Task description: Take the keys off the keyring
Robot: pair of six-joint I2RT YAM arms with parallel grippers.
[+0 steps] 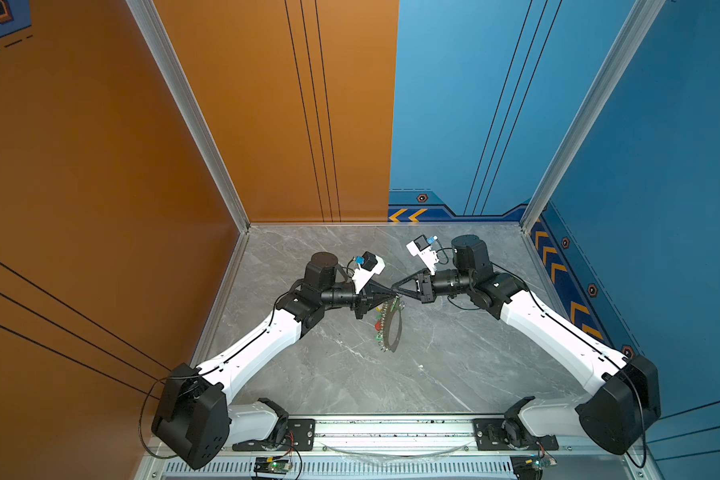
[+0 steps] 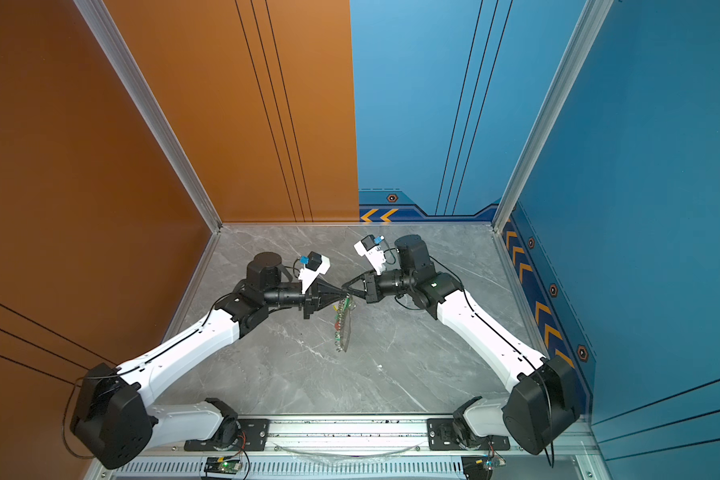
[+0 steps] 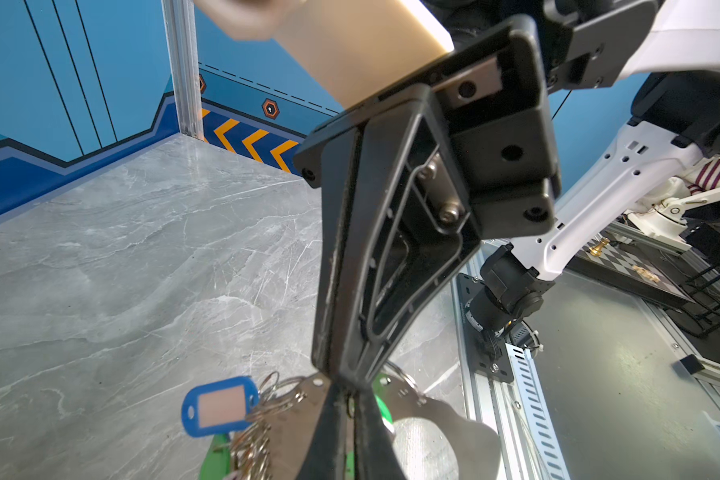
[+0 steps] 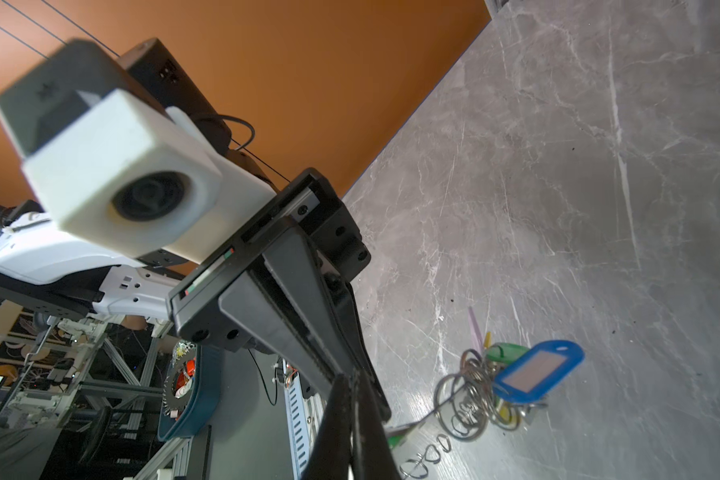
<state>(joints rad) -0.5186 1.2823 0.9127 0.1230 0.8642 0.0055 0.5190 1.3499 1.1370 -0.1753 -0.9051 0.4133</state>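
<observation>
Both top views: left fingers [image 1: 377, 293] and right fingers [image 1: 408, 286] meet tip to tip over mid-worktop [image 1: 454, 365]. The keyring [image 1: 400, 332] hangs on edge from the left tips, with the keys [image 1: 379, 323] bunched on its left-arm side. It is probably held up so the keys dangle free for picking. Its lower edge hangs clear of the slab. Same layout here: left fingers [image 2: 329, 291], right fingers [image 2: 356, 282], keyring [image 2: 347, 328]. Bare worktop all round, edges well apart.

Left wrist: left fingers [image 3: 329, 440] are pressed together, clamped on the flat keyring [image 3: 454, 419] at its rim beside the hole. Right fingers [image 3: 337, 257] point sideways, closed, tips right at the left tips. Whether they pinch a small ring is hidden. The blue tag [image 3: 221, 405] and green tag [image 3: 217, 457] hang aside with the wire rings.

Right wrist: right fingers [image 4: 333, 432] are together, nothing visible between them. Left fingers [image 4: 292, 307] cross them at the tips. The blue tag [image 4: 537, 372] cluster hangs just beside, apart from both tips. Room is tight at the tips, so a bump looks likely. Any pull should go outward over bare worktop [image 4: 599, 166].
</observation>
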